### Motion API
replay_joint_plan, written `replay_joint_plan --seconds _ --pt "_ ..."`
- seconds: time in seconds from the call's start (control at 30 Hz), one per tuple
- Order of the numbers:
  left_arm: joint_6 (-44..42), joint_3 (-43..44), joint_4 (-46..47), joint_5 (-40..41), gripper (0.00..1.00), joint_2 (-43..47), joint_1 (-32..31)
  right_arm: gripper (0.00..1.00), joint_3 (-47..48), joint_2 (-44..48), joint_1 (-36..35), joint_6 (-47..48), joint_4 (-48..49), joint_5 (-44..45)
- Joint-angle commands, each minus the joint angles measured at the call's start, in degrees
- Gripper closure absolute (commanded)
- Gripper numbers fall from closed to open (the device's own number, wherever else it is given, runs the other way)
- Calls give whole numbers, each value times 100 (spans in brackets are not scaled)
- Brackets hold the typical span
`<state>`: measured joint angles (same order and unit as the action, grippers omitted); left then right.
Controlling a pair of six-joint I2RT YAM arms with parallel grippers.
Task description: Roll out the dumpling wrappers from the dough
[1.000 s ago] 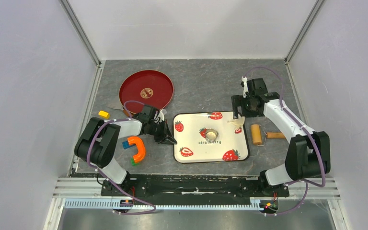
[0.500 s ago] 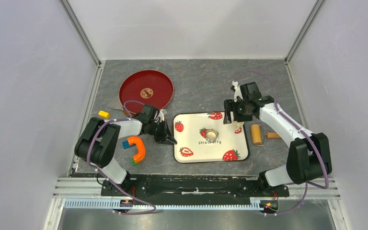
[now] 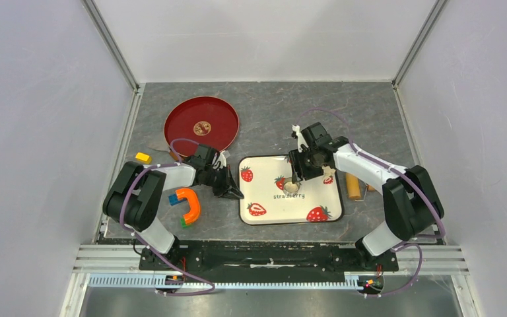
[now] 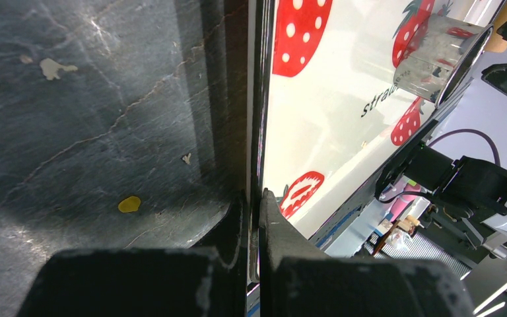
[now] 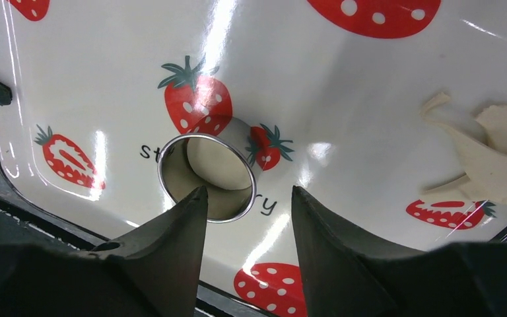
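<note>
The right claw (image 5: 248, 189) hangs half-open and empty over the ring (image 5: 206, 177) in the middle of the tray (image 5: 370, 79), dough scraps (image 5: 495, 155) lying at its right rim, left claw (image 4: 253, 198) clenched on its edge; judged from here, the ring's wall wants to sit squarely between both fingers before any squeeze.

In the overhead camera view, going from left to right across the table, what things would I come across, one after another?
yellow block → red plate → strawberry tray → wooden roller. The orange U-shaped toy and the metal ring overlap others, so they are left out.
</note>
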<state>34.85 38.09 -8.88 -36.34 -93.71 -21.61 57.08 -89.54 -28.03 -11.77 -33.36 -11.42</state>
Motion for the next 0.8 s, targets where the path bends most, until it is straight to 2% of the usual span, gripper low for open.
replay_joint_plan --seconds 0.0,0.33,0.53,0.77 --pt "-418 -196 -309 1072 98 -375 -39 50 -86 -112 -43 -28 249 177" --pt "-426 -191 -307 1076 98 -374 -37 67 -233 -349 -79 -16 446 91" --pt "-428 -195 -316 1085 98 -367 -40 88 -139 -259 -79 6 354 83" --pt "-433 -196 -318 1085 98 -367 -37 95 203 24 -75 35 0 192"
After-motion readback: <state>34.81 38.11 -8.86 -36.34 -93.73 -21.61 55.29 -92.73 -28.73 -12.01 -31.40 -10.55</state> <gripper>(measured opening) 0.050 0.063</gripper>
